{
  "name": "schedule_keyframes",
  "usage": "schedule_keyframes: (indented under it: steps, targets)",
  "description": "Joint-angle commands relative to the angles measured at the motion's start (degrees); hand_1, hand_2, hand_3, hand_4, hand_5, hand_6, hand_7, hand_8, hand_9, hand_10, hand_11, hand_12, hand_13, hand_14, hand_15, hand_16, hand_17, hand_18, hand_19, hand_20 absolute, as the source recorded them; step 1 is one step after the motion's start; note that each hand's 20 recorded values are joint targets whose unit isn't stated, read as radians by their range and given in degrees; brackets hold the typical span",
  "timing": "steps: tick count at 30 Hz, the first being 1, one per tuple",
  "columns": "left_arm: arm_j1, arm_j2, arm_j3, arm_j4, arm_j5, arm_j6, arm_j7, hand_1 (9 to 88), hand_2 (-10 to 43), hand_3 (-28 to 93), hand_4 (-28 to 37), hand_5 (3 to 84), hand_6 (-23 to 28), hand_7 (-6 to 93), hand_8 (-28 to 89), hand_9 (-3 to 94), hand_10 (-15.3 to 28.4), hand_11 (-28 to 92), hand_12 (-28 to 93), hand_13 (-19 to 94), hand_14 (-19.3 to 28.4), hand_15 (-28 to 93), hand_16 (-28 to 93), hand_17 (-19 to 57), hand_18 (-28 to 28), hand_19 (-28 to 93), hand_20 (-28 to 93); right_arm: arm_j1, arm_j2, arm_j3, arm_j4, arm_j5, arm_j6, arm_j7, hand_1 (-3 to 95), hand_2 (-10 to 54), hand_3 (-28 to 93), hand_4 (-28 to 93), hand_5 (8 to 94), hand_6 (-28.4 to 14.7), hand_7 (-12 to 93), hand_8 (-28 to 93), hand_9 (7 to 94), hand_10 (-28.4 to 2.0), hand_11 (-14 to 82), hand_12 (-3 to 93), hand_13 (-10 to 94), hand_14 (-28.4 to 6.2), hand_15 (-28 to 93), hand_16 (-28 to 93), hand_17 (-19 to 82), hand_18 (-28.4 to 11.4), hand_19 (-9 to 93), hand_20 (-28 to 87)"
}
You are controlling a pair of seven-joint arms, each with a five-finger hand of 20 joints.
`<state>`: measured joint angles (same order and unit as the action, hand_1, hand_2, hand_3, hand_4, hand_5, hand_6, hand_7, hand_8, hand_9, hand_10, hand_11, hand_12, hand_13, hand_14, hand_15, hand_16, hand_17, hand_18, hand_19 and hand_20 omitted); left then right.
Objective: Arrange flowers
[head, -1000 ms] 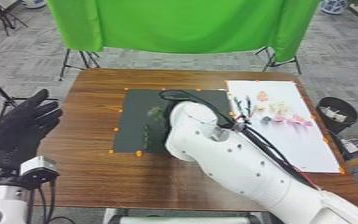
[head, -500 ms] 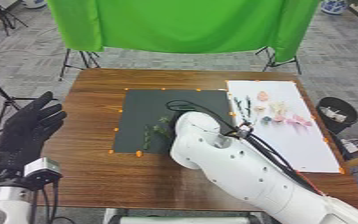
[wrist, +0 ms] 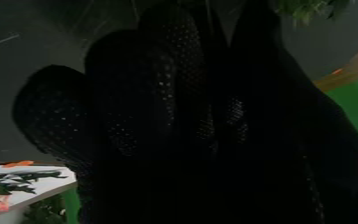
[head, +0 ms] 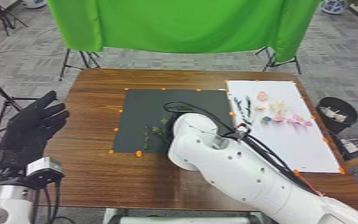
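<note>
My right hand is over the dark mat, mostly hidden by its own white arm. In the right wrist view, the black glove of my right hand lies close to green foliage; whether it grips a stem is unclear. Green sprigs lie on the mat just left of the arm. Pink and pale flowers and dark leafy stems rest on the white board. Off the table's left side, my left hand is open.
The brown table carries the mat and the board, with orange tabs along their edges. A black bin stands beyond the table's right edge. Past the far edge hangs a green cloth. Black cables loop beside the right arm.
My right arm has shifted slightly nearer and to the right, uncovering more of the mat's greenery, some of which sits lower than before. The left hand has drifted slightly.
</note>
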<state>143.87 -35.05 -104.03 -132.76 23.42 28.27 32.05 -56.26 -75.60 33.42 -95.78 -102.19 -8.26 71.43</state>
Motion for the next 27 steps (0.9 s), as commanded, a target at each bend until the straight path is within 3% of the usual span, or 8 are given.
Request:
schedule_keyframes:
  steps: [1, 6, 13, 17, 18, 23, 25, 27]
  targets:
    - [0.6, -0.26, -0.01, 0.02, 0.1, -0.34, -0.37, 30.6, 6.8, 66, -20.2, 38.5, 10.0, 9.7, -8, 32.3, 18.8, 28, 11, 17, 23.0, 47, -11, -10.0, 20.2, 41, 7, 0.4, 0.1, -0.6, -0.3, 0.3, 0.8, 0.8, 47.5, -9.3, 66, -20, 85.5, -7.4, 12, 9, 93.7, -13.9, 27.7, 17.0, 94, -5.3, 51, 12, 79, -2.6, 93, -15]
    - [1.0, 0.31, 0.1, 0.05, -0.57, -0.2, 0.1, 30.6, 6.8, 66, -20.2, 38.5, 10.0, 9.6, -8, 32.3, 18.8, 28, 11, 17, 23.0, 47, -11, -10.0, 20.2, 41, 7, 0.7, 0.4, -0.9, -0.8, 0.7, 1.7, 0.5, 42.4, -7.5, 66, -20, 85.1, -7.2, 14, -7, 93.7, -14.1, 27.3, 17.2, 94, -5.4, 51, 12, 79, -2.4, 93, -17]
    - [2.0, -0.92, -0.73, -0.29, 0.19, -0.36, -0.49, 30.6, 6.8, 67, -20.1, 38.6, 10.0, 9.7, -8, 32.3, 18.7, 28, 11, 17, 23.0, 47, -11, -10.1, 20.2, 41, 7, 1.6, 1.0, -1.2, -1.8, 1.9, 3.1, -0.3, 36.5, -6.4, 64, -20, 83.6, -8.7, 14, -8, 93.6, -14.9, 26.4, 17.3, 94, -5.8, 50, 12, 79, -2.1, 93, -18]
    - [2.8, -0.42, -0.97, -0.5, -0.51, 0.18, 0.39, 30.7, 6.8, 67, -20.2, 38.6, 9.9, 9.8, -8, 32.4, 18.8, 28, 11, 17, 23.0, 47, -11, -10.0, 20.2, 41, 7, 2.1, 1.4, -2.0, -2.2, 1.7, 4.0, -0.5, 34.1, -5.7, 63, -20, 81.5, -9.5, 14, -8, 93.1, -15.4, 26.4, 17.3, 94, -6.0, 50, 12, 79, -1.9, 93, -19]
    - [2.3, -0.7, -0.91, -0.43, -0.13, -0.08, -0.18, 30.7, 6.8, 67, -20.2, 38.5, 9.9, 9.8, -8, 32.4, 18.8, 28, 11, 17, 23.0, 47, -11, -10.0, 20.2, 41, 7, 2.1, 1.6, -2.1, -2.3, 1.6, 4.6, -0.6, 34.0, -5.7, 63, -19, 81.1, -9.6, 14, -8, 93.1, -15.4, 26.4, 17.2, 94, -6.0, 50, 12, 79, -1.8, 93, -20]
    - [3.3, 0.55, -1.09, -0.54, -1.37, 0.31, 1.27, 30.9, 6.9, 66, -20.1, 38.6, 9.9, 9.8, -8, 32.4, 18.9, 28, 11, 17, 23.0, 47, -11, -10.1, 20.2, 41, 7, 2.4, 1.8, -2.7, -2.6, 0.6, 5.0, -0.8, 33.0, -5.5, 62, -19, 78.4, -10.9, 13, -8, 93.3, -15.5, 26.4, 16.9, 94, -6.0, 50, 11, 79, -1.6, 93, -21]
    - [3.7, 0.13, -1.3, -0.69, -1.11, 0.35, 1.13, 30.9, 6.9, 66, -20.1, 38.6, 9.9, 9.8, -8, 32.4, 18.8, 28, 11, 17, 23.0, 47, -11, -10.1, 20.2, 41, 7, 3.0, 2.4, -3.6, -2.9, -0.4, 5.0, -1.1, 32.9, -5.4, 62, -19, 77.9, -11.2, 13, -8, 93.4, -15.5, 26.4, 16.8, 94, -6.0, 50, 11, 80, -1.6, 93, -21]
    - [4.3, 0.36, -1.2, -0.79, -2.09, 0.77, 2.51, 30.8, 6.9, 66, -20.0, 38.6, 10.0, 9.7, -8, 32.5, 18.9, 28, 11, 17, 23.0, 47, -11, -10.1, 20.3, 41, 7, 3.7, 3.3, -4.4, -3.6, -1.2, 6.7, -1.5, 32.8, -5.4, 62, -19, 76.6, -11.6, 13, -8, 93.4, -15.5, 26.4, 16.9, 94, -6.0, 50, 11, 80, -1.4, 93, -22]
